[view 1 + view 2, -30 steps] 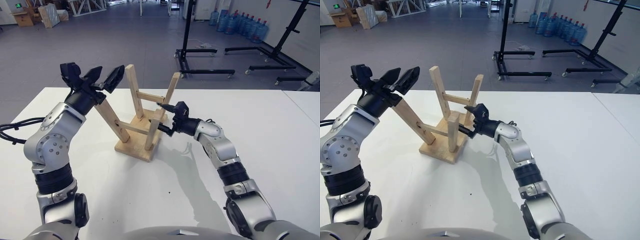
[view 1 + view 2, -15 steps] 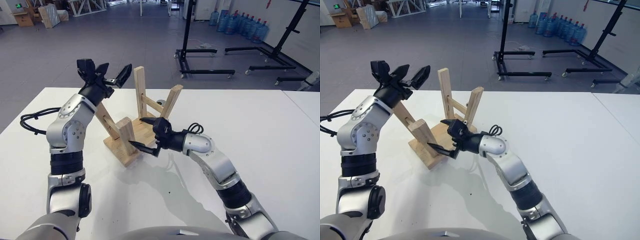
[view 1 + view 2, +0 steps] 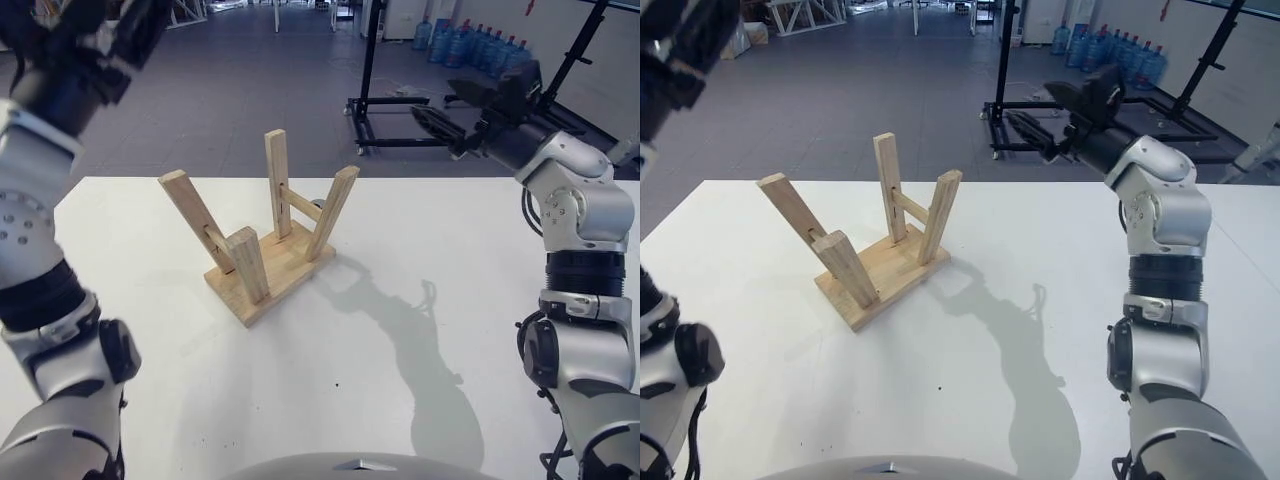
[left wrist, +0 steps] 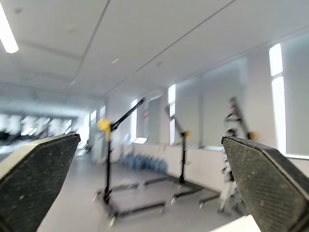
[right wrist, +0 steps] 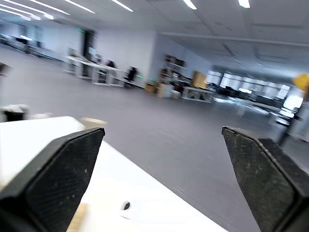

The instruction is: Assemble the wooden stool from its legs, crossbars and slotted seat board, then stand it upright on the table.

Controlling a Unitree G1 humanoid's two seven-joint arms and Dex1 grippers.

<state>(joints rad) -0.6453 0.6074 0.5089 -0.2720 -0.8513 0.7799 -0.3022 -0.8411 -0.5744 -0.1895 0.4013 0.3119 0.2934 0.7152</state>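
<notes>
One stool (image 3: 265, 250), upturned mid-frame on tabletop (image 3: 420, 300); left hand (image 4: 150, 145), right hand (image 5: 163, 130) both released; best gripped both sides, inverted evenly.

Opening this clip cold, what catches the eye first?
The wooden stool sits upside down near the middle of the white table, seat board flat, four legs pointing up. Both arms are up high to either side, left gripper and right gripper wide open, holding nothing.

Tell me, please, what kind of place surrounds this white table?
Probably a large workshop or industrial hall: a wide, open grey floor, black wheeled stands, and a row of blue water bottles at the far side.
</notes>
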